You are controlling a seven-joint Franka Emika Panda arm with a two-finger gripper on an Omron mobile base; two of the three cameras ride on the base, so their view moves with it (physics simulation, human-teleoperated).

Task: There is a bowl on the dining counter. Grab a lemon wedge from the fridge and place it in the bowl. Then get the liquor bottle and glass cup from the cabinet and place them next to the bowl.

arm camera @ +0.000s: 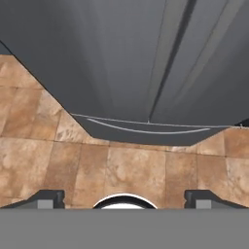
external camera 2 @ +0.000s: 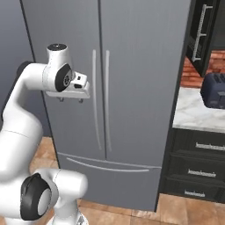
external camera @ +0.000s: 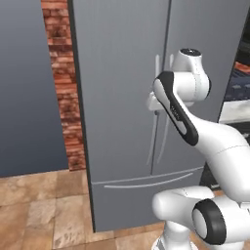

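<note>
The grey fridge [external camera: 117, 97] [external camera 2: 132, 66] stands shut, with two doors over a bottom drawer [arm camera: 141, 129]. Its two vertical handles [external camera 2: 94, 101] run down the middle. My gripper [external camera 2: 71, 100] hangs in front of the left door, just left of the handles, and points down at the floor. In the hand view its fingertips [arm camera: 48, 198] stand wide apart, so the gripper [arm camera: 125, 199] is open and holds nothing. The lemon wedge is hidden behind the shut doors. A dark upper cabinet [external camera 2: 204, 30] with a bar handle hangs at the far right. Bowl, liquor bottle and glass cup are out of view.
A brick strip [external camera: 63, 83] and a dark grey wall panel [external camera: 24, 88] flank the fridge on the left. To its right, a dark toaster [external camera 2: 213, 90] sits on a marble counter [external camera 2: 193, 112] above dark drawers [external camera 2: 197, 167]. Brown floor tiles [arm camera: 121, 165] lie below.
</note>
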